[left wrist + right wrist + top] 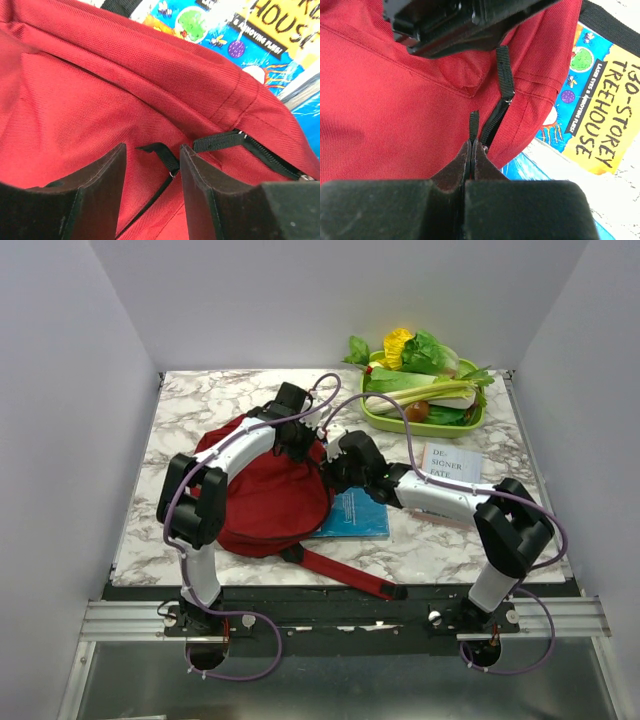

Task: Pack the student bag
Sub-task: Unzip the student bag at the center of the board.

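The dark red student bag [265, 502] lies on the left half of the marble table, seen up close as red fabric [75, 95] [385, 110]. My right gripper [473, 143] [336, 470] is shut on a black zip pull tab [474, 124] at the bag's right edge, beside the black zip [492, 122]. My left gripper [153, 149] [297, 443] is open just above the bag. A second black pull tab [167, 157] [505, 75] lies between its fingers [107, 175], close to the right one. The left gripper's body [455, 25] sits just beyond the right one's fingertips.
A blue "130-Storey Treehouse" book [357, 513] [600, 115] [240, 30] lies partly under the bag's right edge. A white book [451, 464] lies behind the right arm. At the back right stands a green tray [470, 425] of vegetables. A red strap [345, 575] trails toward the near edge.
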Controlling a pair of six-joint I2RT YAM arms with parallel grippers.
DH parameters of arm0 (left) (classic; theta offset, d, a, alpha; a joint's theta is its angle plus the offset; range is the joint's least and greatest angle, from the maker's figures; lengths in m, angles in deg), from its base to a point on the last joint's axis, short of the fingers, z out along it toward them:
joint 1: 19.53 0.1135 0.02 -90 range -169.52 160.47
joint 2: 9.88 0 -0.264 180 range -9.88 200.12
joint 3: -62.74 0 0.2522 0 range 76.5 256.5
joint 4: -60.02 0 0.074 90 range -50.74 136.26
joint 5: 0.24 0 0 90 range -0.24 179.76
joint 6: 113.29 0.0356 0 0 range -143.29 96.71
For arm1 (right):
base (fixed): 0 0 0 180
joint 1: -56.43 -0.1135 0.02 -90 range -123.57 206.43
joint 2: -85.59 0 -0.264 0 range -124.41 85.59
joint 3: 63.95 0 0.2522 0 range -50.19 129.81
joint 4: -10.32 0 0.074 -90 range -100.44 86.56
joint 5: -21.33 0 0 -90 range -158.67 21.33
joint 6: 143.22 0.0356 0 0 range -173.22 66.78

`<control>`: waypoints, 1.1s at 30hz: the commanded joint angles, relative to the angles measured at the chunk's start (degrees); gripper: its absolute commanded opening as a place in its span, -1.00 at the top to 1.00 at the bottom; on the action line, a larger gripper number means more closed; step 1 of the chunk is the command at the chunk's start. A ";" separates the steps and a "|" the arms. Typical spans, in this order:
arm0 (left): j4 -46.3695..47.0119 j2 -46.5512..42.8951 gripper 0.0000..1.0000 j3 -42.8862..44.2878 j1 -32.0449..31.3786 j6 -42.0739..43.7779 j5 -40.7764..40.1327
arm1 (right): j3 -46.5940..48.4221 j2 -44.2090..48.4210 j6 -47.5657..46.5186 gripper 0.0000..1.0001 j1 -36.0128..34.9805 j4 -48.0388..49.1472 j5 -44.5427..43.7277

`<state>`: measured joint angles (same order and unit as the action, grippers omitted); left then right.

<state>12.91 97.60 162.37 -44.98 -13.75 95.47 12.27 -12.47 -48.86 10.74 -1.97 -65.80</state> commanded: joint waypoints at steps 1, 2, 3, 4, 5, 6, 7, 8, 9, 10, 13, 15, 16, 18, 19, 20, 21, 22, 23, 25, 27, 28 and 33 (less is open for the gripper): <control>-1.03 1.50 -0.11 -0.08 0.31 1.53 1.49 | -1.81 2.17 1.09 0.99 -0.19 2.65 1.26; -0.94 1.85 -0.12 0.00 0.32 1.53 1.49 | -2.42 2.43 1.18 0.99 -0.19 3.00 1.34; -0.76 2.12 -0.12 0.00 0.32 1.53 1.40 | -2.69 2.70 1.35 0.99 -0.19 3.36 1.34; -0.58 2.38 -0.12 0.18 0.23 1.45 1.40 | -3.04 2.87 1.70 0.99 -0.19 3.97 1.34; -0.41 3.25 -0.11 0.35 0.23 1.27 1.23 | -3.30 3.14 1.96 0.99 -0.19 4.15 1.26; -0.23 3.87 -0.11 0.62 0.23 1.27 0.27 | -4.00 3.23 2.14 0.99 -0.19 4.41 1.34; -0.41 4.57 -0.06 1.75 0.14 1.18 -0.35 | -4.36 3.49 2.58 0.99 -0.27 4.94 1.43; -0.58 6.32 -0.01 2.54 0.14 1.01 -1.05 | -4.71 3.58 2.84 0.99 -0.19 5.11 1.43; -1.02 7.12 0.03 3.34 0.14 0.92 -2.01 | -5.58 4.19 3.11 0.99 -0.19 5.20 1.69; -1.11 7.82 0.10 4.82 0.14 0.66 -2.81 | -6.03 4.45 3.63 0.99 -0.19 5.38 1.87; -1.28 10.55 0.30 7.99 0.14 -0.66 -5.27 | -8.83 6.30 4.95 0.99 -0.27 5.99 3.01; -1.37 12.05 0.38 9.31 0.23 -1.80 -7.11 | -10.24 7.44 5.66 0.99 -0.27 6.26 3.71; -1.37 12.40 0.46 10.28 0.23 -2.07 -7.73 | -11.55 8.49 6.44 0.99 -0.45 6.43 4.07; -1.64 13.28 0.59 11.34 0.23 -2.60 -7.91 | -12.79 9.55 6.97 0.99 -0.98 6.44 4.59; -1.72 13.54 0.74 12.13 0.23 -3.12 -8.00 | -13.23 10.43 7.67 0.99 -1.33 6.52 4.68; -1.73 13.89 0.84 12.39 0.23 -3.30 -8.09 | -14.11 10.87 8.03 0.99 -2.11 6.52 4.86; -1.90 14.07 0.93 12.74 0.23 -3.39 -8.35 | -14.29 11.13 8.38 0.99 -2.56 6.52 5.21; -1.90 14.33 1.00 13.36 0.23 -3.91 -8.35 | -14.55 11.57 8.99 0.99 -3.00 6.35 5.21; -1.99 14.60 1.00 13.54 0.23 -3.92 -8.35 | -15.08 12.19 9.26 0.99 -4.13 6.43 5.39; -2.16 14.60 1.00 13.54 0.23 -4.09 -8.53 | -15.52 12.80 9.96 0.99 -5.54 6.35 4.87; -2.34 13.81 0.91 13.45 0.23 -4.18 -8.27 | -15.70 13.16 10.40 0.99 -7.21 6.35 4.51; -2.69 13.29 0.73 13.19 0.31 -4.18 -7.92 | -15.70 12.90 10.84 0.99 -7.31 6.43 4.51; -4.00 6.00 -0.25 10.73 0.67 -3.22 -5.72 | -14.56 11.49 11.02 0.98 -7.57 7.49 5.74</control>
<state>10.99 110.65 174.34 -44.69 -17.22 88.94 -2.62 -0.78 -39.29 3.75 3.39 -62.93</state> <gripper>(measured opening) 0.478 0.013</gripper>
